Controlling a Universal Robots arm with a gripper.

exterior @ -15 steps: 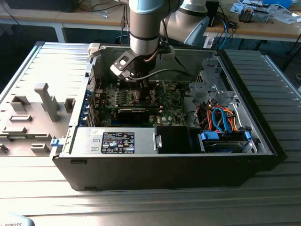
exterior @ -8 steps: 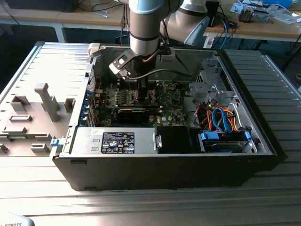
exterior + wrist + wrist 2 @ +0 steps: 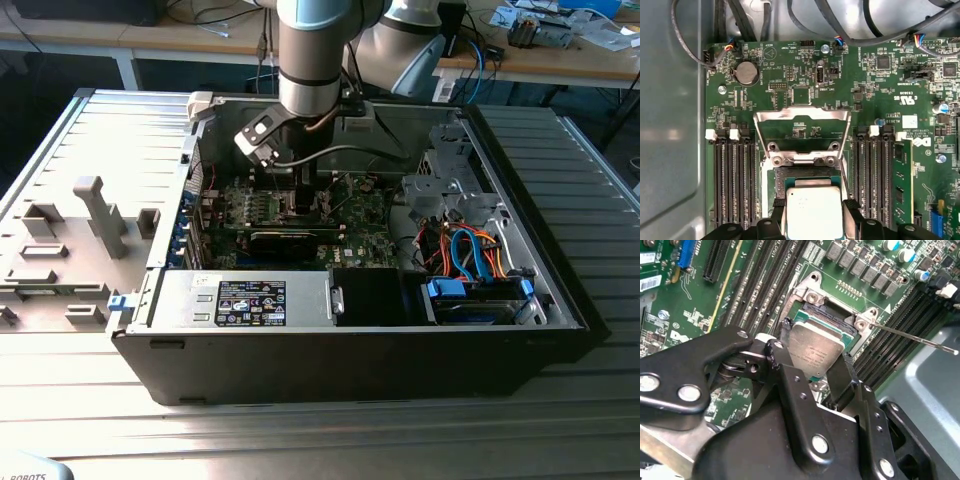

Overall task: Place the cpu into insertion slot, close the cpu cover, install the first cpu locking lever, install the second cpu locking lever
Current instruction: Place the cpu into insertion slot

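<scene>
In both wrist views my gripper (image 3: 813, 214) (image 3: 812, 360) is shut on the cpu (image 3: 812, 212) (image 3: 816, 347), a small silver-topped square with one black finger (image 3: 777, 210) pressed against each of two opposite sides. The chip sits right over the insertion slot (image 3: 805, 173) (image 3: 829, 315), whose dark contact field shows along the chip's far edge. Whether the chip rests in the socket I cannot tell. The cpu cover (image 3: 800, 113) stands swung open beyond the socket. A thin locking lever (image 3: 915, 338) sticks out free beside it. In the exterior view the gripper (image 3: 300, 192) reaches down onto the green motherboard (image 3: 365, 215).
Long black memory slots (image 3: 732, 180) flank the socket on both sides, with a green module (image 3: 901, 185) in one. The open computer case (image 3: 560, 290) holds a black card (image 3: 285, 240), a power supply (image 3: 250, 300) and cables (image 3: 470, 250). A grey fixture plate (image 3: 90, 230) lies at the exterior view's left.
</scene>
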